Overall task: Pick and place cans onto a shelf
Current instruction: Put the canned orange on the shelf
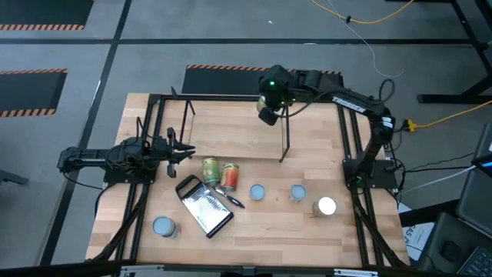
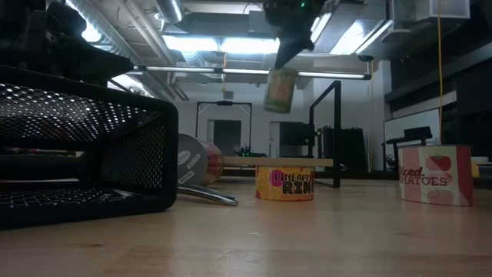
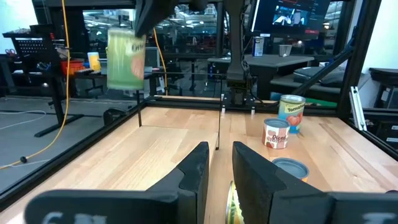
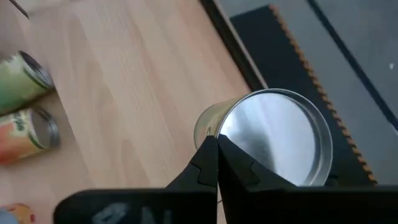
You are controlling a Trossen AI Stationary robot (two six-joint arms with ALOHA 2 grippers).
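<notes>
Right gripper (image 1: 268, 115) has its jaws clenched on the rim of a green-labelled can (image 2: 280, 90), carried high at upper centre of the high view, above the shelf (image 1: 231, 158). Best move, I'd say: level the can, lower slowly onto the board. Left gripper (image 3: 219, 168) waits centre-left, jaws parted, holding nothing. The low view shows the can's height; overhead hides it.

A pale wood grain, smooth and matt, was shown by the table (image 1: 307, 138). A bright, glossy metal lid was seen on the held can (image 4: 273, 143), with paper-like labels on the lying cans (image 1: 219, 173). The grater (image 1: 204, 206) appeared as shiny perforated metal.
</notes>
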